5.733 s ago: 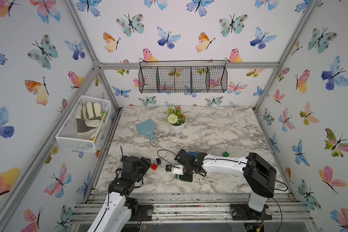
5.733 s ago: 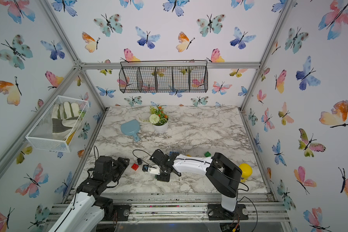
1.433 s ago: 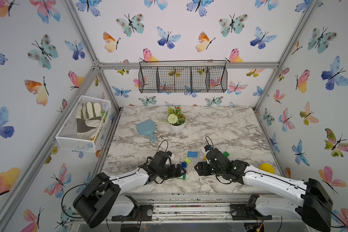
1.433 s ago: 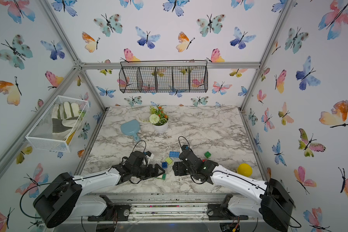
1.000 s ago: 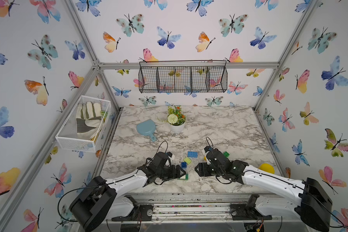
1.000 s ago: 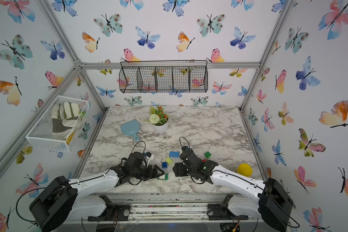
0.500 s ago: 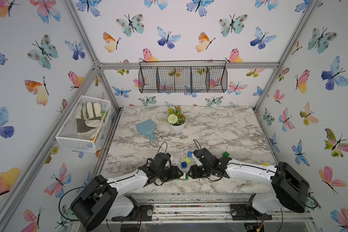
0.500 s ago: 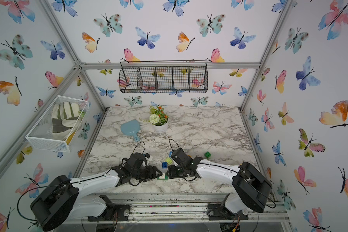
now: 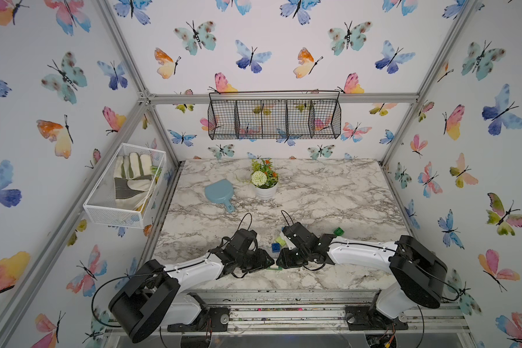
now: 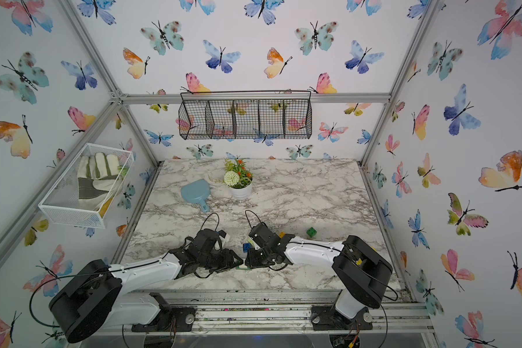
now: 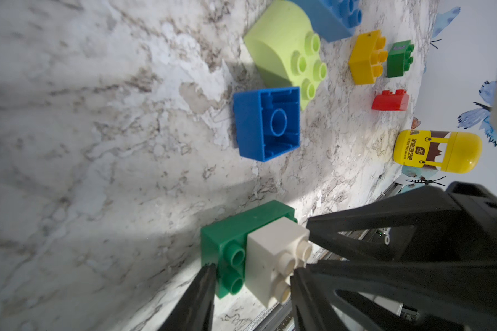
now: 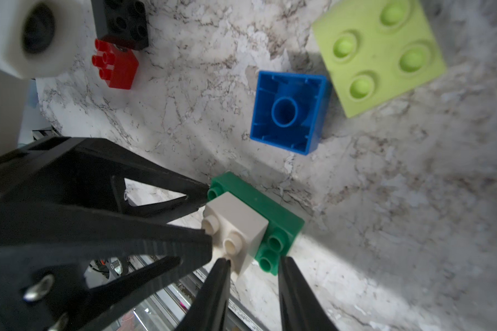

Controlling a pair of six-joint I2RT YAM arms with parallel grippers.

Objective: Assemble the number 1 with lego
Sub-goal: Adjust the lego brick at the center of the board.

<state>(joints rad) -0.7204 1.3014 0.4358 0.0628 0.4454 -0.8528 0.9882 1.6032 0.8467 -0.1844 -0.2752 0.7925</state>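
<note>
Locate the green-and-white stack (image 11: 258, 249) at the near edge of the marble table (image 9: 314, 195), between the two arms and close to the front rail: a white brick (image 12: 236, 220) seated on the middle of a longer green brick (image 12: 273, 206), with the studs at both ends left bare. Note the left gripper (image 11: 251, 286) narrowed onto this stack, one finger (image 11: 198, 301) against the green side and the other finger (image 11: 307, 301) against the studded white face, to all appearances in contact on both. Note the right gripper (image 12: 253, 266) set in from the opposite side, likewise narrowed, bracketing the corner at the junction of white and bare green studs, apparently touching as well. In both top views expect only the two gripper tips meeting over a thin sliver of the stack (image 9: 273, 268) (image 10: 241, 267), with no finer detail. Read the double hold as bracing: one side steadying the base, the other squeezing the white piece home, probably to lock the joint and prevent sliding on smooth marble. Treat the stack as the start of the numeral's stem. Keep the loose stock beyond it in reach: a blue brick (image 11: 267, 123) lying hollow side up, just beside a lime brick (image 11: 281, 54); farther off a yellow brick (image 11: 365, 57), a small green brick (image 11: 399, 58) and a red brick (image 11: 389, 100). Disregard the yellow-lidded jar (image 11: 436, 150), standing well apart from the stack. Judge the task early: two pieces joined, most bricks unused.
</note>
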